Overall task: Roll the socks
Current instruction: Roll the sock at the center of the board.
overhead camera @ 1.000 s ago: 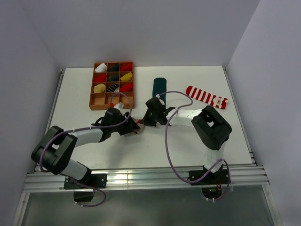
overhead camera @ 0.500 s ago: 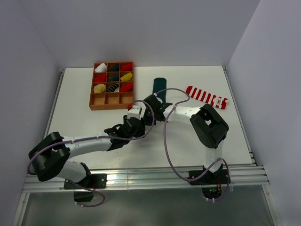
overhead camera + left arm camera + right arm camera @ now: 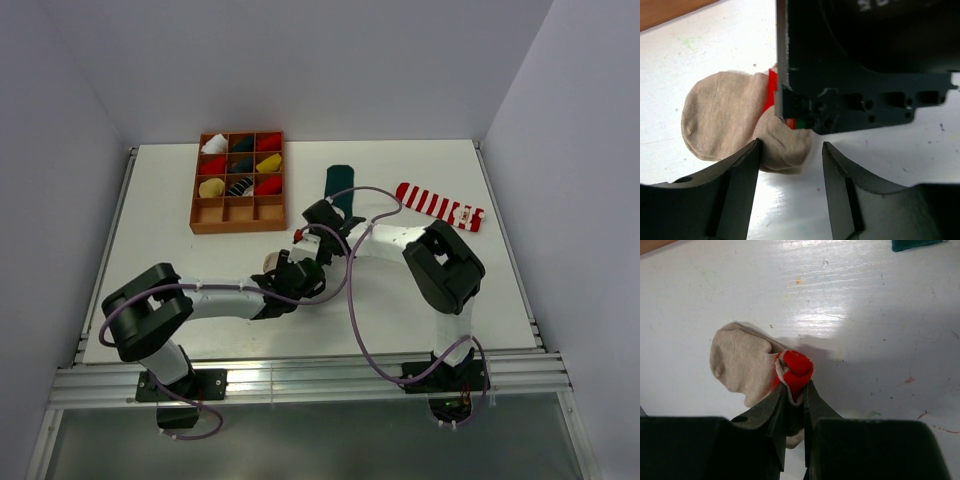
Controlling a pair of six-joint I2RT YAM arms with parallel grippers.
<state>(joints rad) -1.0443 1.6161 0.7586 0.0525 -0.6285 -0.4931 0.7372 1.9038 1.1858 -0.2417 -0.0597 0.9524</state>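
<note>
The beige sock [image 3: 740, 365] lies bunched on the white table, its red toe [image 3: 298, 234] rolled into a knot. My right gripper [image 3: 796, 390] is shut on that red toe. My left gripper [image 3: 790, 150] stands open right in front of it, and a beige fold of the sock [image 3: 782, 145] sits between its fingers against the left fingertip [image 3: 742, 165]. In the top view the two grippers meet at mid-table, left [image 3: 295, 262] below right [image 3: 308, 232]. The dark green sock [image 3: 340, 185] lies flat behind them, and the red-and-white striped sock [image 3: 440, 205] lies to the right.
An orange compartment box [image 3: 238, 228] stands at the back left with rolled bundles in its upper cells. The right gripper's black body [image 3: 865, 65] fills the upper part of the left wrist view. Purple cables [image 3: 352, 300] loop over the table between the arms.
The left arm has turned its wrist, keeping its gripper close to the sock. The right gripper has held the red toe in place.
</note>
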